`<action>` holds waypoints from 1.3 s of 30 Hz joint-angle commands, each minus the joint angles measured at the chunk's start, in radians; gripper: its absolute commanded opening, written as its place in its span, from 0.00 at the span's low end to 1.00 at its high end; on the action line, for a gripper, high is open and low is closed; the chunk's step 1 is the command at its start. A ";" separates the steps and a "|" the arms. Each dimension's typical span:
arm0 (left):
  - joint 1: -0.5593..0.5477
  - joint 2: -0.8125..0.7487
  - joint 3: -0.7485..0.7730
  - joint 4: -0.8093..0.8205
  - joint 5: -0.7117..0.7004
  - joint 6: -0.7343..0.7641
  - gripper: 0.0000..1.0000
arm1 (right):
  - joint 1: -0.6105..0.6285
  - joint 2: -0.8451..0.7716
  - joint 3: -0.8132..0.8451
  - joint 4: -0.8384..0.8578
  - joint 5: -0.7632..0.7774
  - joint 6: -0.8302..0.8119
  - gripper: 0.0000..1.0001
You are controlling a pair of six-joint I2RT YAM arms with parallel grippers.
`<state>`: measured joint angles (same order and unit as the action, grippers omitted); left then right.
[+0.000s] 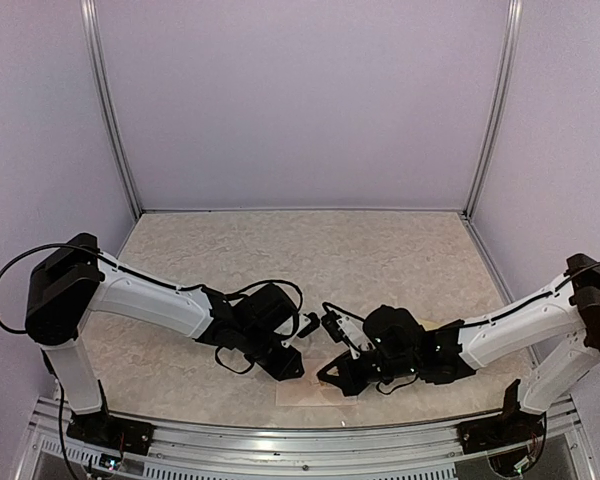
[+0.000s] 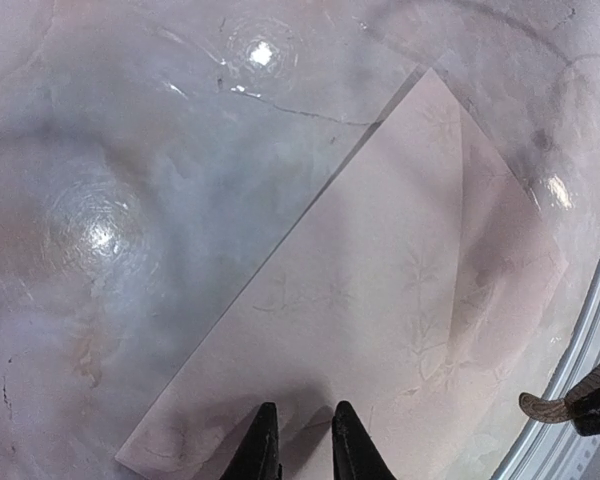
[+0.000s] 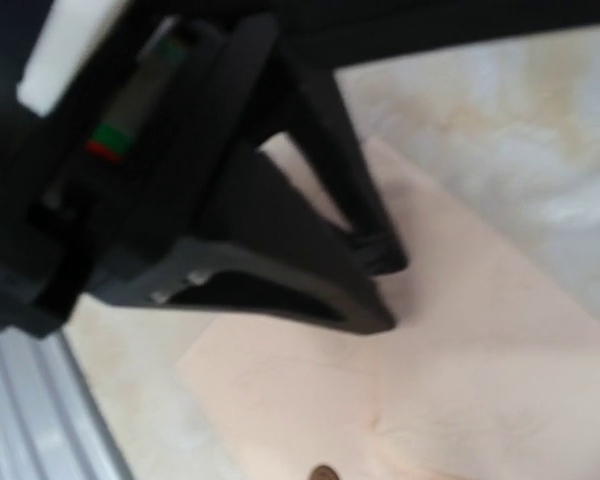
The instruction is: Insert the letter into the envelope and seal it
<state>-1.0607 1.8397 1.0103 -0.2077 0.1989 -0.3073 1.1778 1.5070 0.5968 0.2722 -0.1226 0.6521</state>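
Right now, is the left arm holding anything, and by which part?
Nothing is gripped, as far as the views show. The left fingers stand narrowly apart, tips down on the flat envelope near one edge, with nothing between them.

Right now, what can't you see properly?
1. Top view: the envelope is mostly hidden under the left arm and right arm.
2. Right wrist view: blurry; a brown spot is cut off by the bottom edge.
3. The letter: no view shows it, so I cannot tell whether it is inside the envelope.
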 commanded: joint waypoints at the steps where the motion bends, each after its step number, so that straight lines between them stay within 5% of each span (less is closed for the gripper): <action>1: 0.010 0.019 0.007 -0.014 0.006 0.007 0.17 | 0.010 -0.012 -0.017 -0.006 0.081 -0.012 0.00; 39: 0.038 0.023 0.004 -0.004 0.063 -0.003 0.16 | 0.011 0.175 0.072 0.018 0.085 -0.140 0.00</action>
<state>-1.0275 1.8431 1.0103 -0.2066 0.2546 -0.3099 1.1782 1.6527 0.6453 0.2970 -0.0330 0.5320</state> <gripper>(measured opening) 0.163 0.002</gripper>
